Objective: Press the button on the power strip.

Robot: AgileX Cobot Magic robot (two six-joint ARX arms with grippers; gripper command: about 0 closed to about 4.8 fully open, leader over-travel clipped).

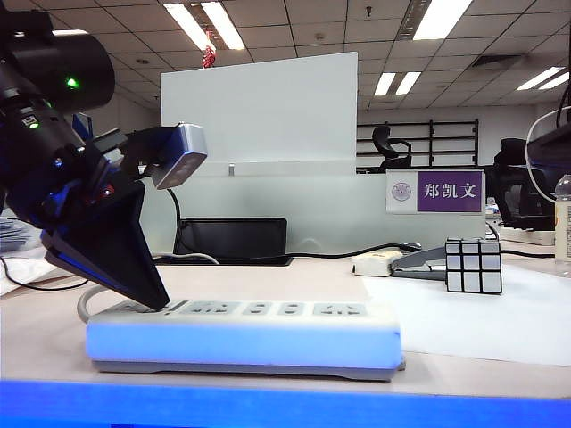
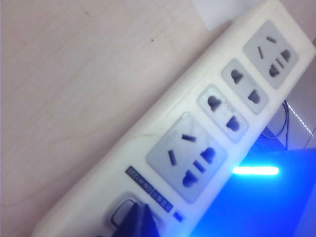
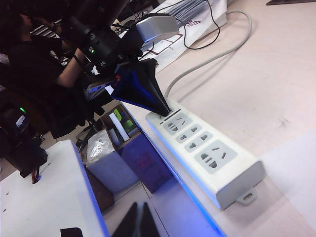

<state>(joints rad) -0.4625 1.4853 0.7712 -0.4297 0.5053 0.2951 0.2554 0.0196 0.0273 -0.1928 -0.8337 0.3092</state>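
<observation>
Your left hand [image 1: 159, 301] is pinched narrow, its tip down on the button [image 2: 123, 211] at the cord end of the strip [image 1: 245, 334] on the tabletop [image 1: 464, 312]. The strip is rigid and sits flat — press straight down, no grasp needed. Your right hand [image 3: 139, 219] hovers well apart — it is shut.

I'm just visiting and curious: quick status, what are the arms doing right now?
Left gripper shut, tip down on the button at the power strip's cord end. Right gripper shut, held off the strip. Nothing in the way.
</observation>
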